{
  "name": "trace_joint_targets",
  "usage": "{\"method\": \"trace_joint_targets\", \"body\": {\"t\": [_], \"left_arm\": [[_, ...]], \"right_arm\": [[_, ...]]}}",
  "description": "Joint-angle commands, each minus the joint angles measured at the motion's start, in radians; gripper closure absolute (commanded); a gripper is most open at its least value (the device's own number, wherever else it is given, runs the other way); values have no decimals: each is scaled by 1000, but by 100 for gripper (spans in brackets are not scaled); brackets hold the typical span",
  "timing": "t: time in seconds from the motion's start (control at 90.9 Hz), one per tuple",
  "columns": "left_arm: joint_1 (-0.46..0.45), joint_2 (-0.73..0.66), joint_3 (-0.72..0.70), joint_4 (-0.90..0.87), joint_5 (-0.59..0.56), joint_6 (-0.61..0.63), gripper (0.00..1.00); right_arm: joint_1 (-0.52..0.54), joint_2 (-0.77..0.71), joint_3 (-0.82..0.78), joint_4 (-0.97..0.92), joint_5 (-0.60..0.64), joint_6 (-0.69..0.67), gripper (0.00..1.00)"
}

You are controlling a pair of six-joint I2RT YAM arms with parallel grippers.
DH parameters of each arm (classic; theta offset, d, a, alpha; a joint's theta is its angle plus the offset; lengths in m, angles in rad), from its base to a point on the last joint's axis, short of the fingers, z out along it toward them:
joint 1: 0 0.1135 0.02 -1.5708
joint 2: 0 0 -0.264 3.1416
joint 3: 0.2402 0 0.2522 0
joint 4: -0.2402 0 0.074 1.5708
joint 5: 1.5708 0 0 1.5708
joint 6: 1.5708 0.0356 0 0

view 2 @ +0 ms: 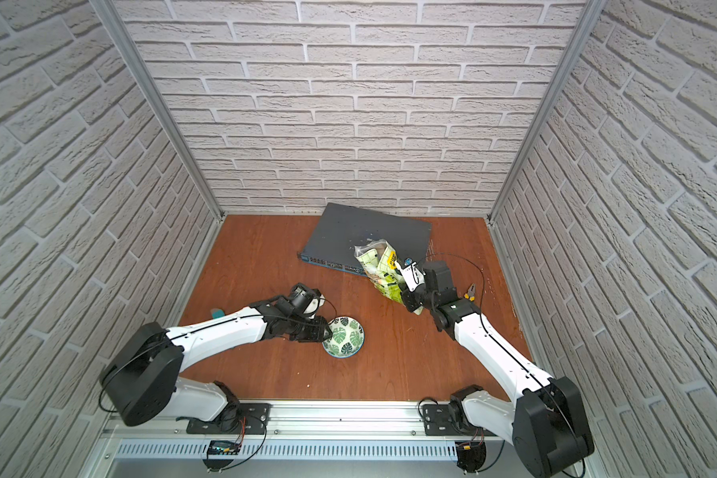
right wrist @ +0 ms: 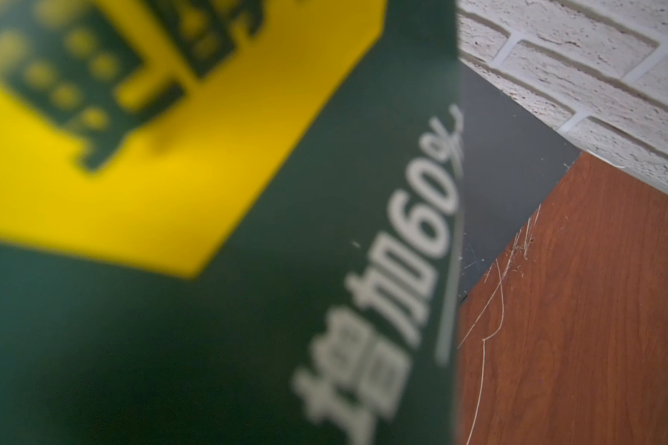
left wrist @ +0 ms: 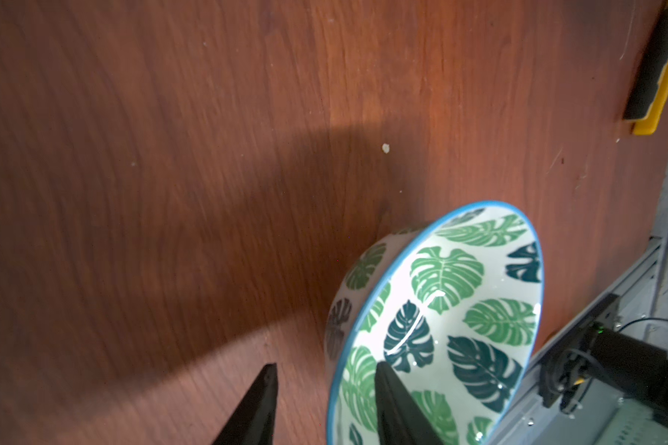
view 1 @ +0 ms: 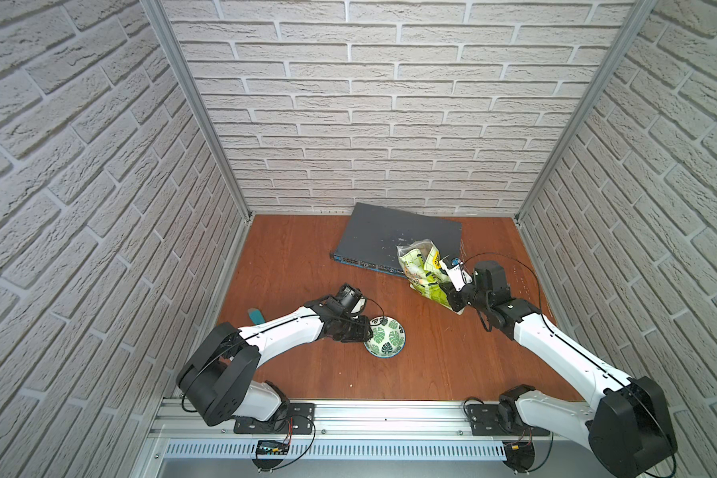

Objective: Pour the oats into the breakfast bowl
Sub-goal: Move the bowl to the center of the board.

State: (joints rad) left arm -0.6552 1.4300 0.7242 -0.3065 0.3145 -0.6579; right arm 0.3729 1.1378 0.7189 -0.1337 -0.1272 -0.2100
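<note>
Left wrist view gives us the small round white breakfast bowl [left wrist: 459, 293] with its green tropical-leaf print and light blue rim. Its inside shows only the glazed pattern. One pale flake [left wrist: 385, 147] lies loose on the reddish-brown wooden tabletop [left wrist: 170, 154] near it. We note the left gripper [left wrist: 324, 366] spread, its black fingers [left wrist: 255, 408] straddling the rim, one inside the bowl and one outside. The outer one stands clear of the wall, so nothing is pinched. In both top views the bowl [view 1: 390, 347] [view 2: 348, 343] sits front-centre on the table, well apart from the light green plastic pouch [view 1: 421, 271] [view 2: 383, 273]. The pouch has yellow labels and leans at the back right, overlapping the front edge of a flat dark grey network switch [view 1: 390, 231]. Its mouth faces up and gapes open, and the oats [view 1: 424, 247] show there as a pale beige mass inside the pouch. In the right wrist view the pouch [right wrist: 209, 308] fills most of the frame, a blurred dark green panel with a yellow label. We log the right gripper [view 1: 450, 296] [view 2: 410, 300] as pinching the pouch's lower right side. The left arm [view 1: 282, 331] lies low across the table, its wrist at the bowl's left rim. The right arm [view 1: 555, 343] reaches up the right side, its wrist bent in toward the pouch.
</note>
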Motion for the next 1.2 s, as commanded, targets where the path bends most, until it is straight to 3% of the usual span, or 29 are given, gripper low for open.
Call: {"method": "trace_joint_targets", "body": {"t": [0.0,0.242,0.484,0.693,0.99,1.188], "left_arm": [[-7,5,-13,63,17,3,71],[-4,-10,11,15,-53,-2,100],[22,-64,36,-11,-154,-31,100],[120,-93,49,7,-239,-59,100],[169,35,103,88,-220,-39,100],[171,108,129,125,-190,-31,100]], "right_arm": [[-2,-78,59,160,-3,-9,97],[3,-148,12,184,-2,-122,97],[71,-190,-4,165,116,-276,96],[205,-171,0,169,350,-463,96],[340,-63,40,229,598,-651,97],[361,-34,68,240,632,-693,96]]}}
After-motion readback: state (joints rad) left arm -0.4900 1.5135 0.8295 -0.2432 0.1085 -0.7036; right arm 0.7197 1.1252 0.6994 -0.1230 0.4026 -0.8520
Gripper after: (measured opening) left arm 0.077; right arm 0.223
